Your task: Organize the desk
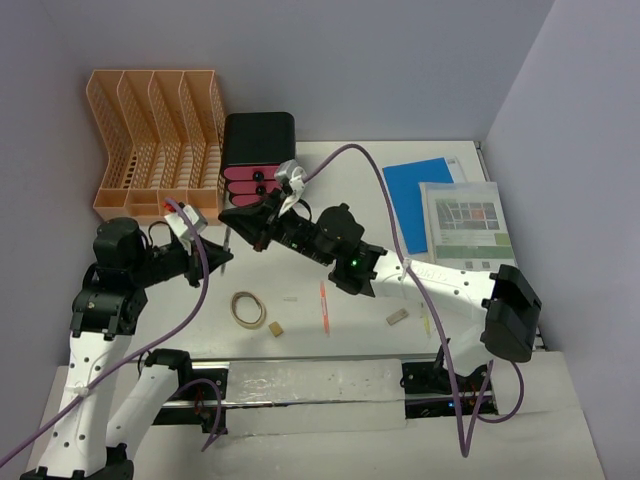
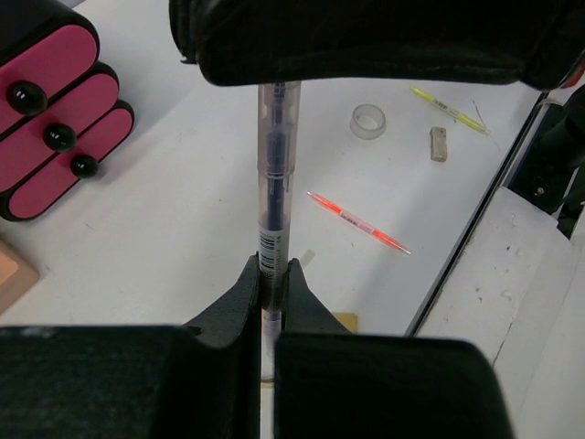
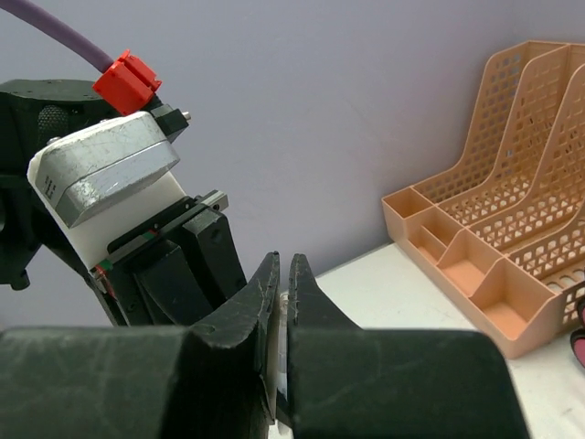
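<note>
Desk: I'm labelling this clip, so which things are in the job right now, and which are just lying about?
In the job: desk; clear pen, pinched by the left fingers and the right fingers.

Lying about: orange pen; tape ring; small tan block; blue book; printed sheet; peach rack; black drawer box.

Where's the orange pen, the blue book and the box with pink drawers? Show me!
orange pen (image 1: pixel 323 306), top view, the middle of its barrel.
blue book (image 1: pixel 418 200), top view, the centre of its cover.
box with pink drawers (image 1: pixel 258 135), top view, its black top.
</note>
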Motion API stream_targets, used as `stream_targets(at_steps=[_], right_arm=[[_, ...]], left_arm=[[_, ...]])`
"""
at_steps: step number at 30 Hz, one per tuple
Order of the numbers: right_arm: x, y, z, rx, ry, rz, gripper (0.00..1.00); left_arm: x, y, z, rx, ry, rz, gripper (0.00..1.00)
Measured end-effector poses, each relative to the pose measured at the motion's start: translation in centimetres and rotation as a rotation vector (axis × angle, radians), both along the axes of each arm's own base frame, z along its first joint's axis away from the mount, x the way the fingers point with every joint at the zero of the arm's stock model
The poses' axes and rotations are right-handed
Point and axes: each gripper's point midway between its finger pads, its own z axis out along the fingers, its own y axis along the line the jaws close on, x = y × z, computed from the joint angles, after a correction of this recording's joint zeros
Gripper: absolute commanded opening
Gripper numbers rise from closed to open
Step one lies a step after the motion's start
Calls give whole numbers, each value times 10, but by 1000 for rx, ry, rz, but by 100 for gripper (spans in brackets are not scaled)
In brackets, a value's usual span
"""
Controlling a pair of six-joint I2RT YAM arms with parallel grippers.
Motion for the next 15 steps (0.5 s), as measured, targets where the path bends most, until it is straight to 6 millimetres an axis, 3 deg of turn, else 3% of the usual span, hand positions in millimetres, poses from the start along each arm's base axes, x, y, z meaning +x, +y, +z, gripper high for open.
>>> stream_targets(at_steps=[15], right_arm=[[14, 16, -46, 206, 69, -79, 0]], left_arm=[[-1, 11, -34, 15, 247, 126, 0]])
